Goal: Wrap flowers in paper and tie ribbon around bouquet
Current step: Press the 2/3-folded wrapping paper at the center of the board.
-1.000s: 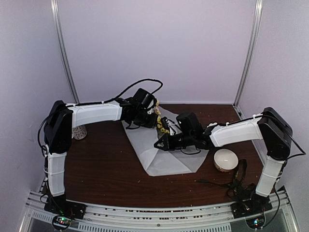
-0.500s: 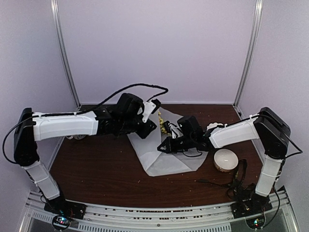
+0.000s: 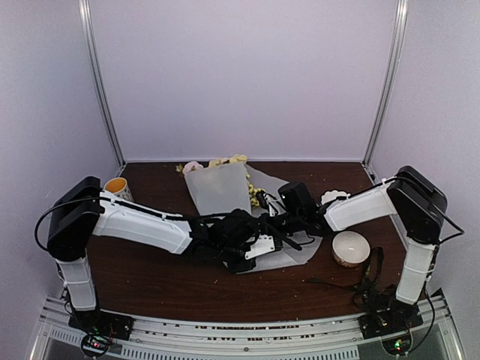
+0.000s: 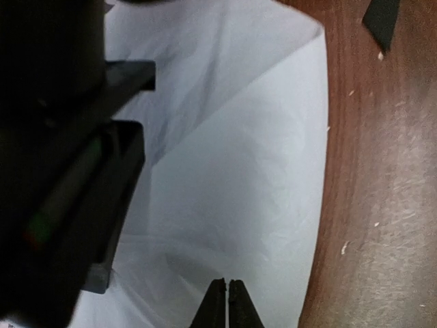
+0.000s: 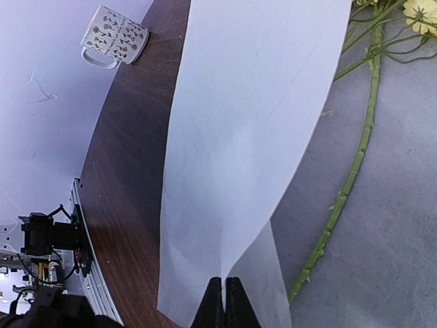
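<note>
In the left wrist view, the left gripper (image 4: pixel 227 301) has its fingers pressed together with nothing seen between them, the tips over the paper (image 4: pixel 259 171). Left of the fingers a blurred black block (image 4: pixel 54 171) hides that side of the sheet. Right of them is bare table (image 4: pixel 382 171), and far ahead on the right a black strip (image 4: pixel 381 17).

In the right wrist view, the right gripper (image 5: pixel 224 301) pinches the narrow end of a paper flap that widens ahead of the tips. Right of the fingers the flowers (image 5: pixel 355 171) lie on the sheet, yellow blooms far ahead. Far ahead on the left is a white mug (image 5: pixel 113 37) printed with small dark plants; its lettering is too small to read.

Only the top view shows a bowl (image 3: pixel 351 247), beside the right arm (image 3: pixel 360 206). The left arm (image 3: pixel 142 223) reaches across, and both wrists merge into one black mass that hides the fingers. Blooms peek out beyond the flap.
</note>
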You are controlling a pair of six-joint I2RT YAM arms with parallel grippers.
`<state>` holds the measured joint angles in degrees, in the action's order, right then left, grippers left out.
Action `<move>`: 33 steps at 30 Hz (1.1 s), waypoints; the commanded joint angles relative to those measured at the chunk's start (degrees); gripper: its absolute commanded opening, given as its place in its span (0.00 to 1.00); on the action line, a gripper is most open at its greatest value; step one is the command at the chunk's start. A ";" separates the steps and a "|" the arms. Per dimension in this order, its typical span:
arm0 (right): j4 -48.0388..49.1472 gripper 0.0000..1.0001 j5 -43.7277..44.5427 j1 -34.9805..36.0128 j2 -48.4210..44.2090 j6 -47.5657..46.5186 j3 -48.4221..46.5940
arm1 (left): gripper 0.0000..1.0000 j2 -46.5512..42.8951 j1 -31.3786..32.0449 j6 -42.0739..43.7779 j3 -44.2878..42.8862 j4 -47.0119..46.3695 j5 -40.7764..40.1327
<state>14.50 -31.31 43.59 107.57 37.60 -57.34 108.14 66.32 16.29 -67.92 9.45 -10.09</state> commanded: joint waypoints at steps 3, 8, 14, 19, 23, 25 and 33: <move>2.03 0.00 -1.16 -0.44 1.26 1.01 1.12 | 0.06 4.90 -0.32 2.69 -2.38 -0.93 -5.27; 1.10 0.00 0.07 -0.77 0.49 0.80 1.55 | 0.05 6.62 -0.35 1.79 -0.56 -0.99 -4.38; -3.72 0.00 2.20 -1.04 4.16 -1.15 -0.14 | 0.05 4.21 -0.36 -0.49 1.71 -1.11 1.75; -3.50 0.00 3.34 -1.70 6.85 -0.59 -0.16 | 0.08 -3.56 -0.41 -2.42 4.53 -3.10 5.56; -3.79 0.00 2.57 -1.66 7.71 -0.77 -1.08 | 0.11 -10.59 -1.36 -3.97 8.19 -6.08 9.56; -3.93 0.00 2.56 -1.67 7.63 -0.85 -0.99 | 0.11 -11.31 -3.25 -5.21 9.53 -7.48 8.16; -4.04 0.00 2.41 -1.67 6.56 -0.90 -0.69 | 0.06 -1.07 -6.29 -5.52 5.50 -2.28 -0.12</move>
<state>12.67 -29.91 42.09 113.80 37.45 -57.82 102.85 60.10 11.60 -61.54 4.84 -7.38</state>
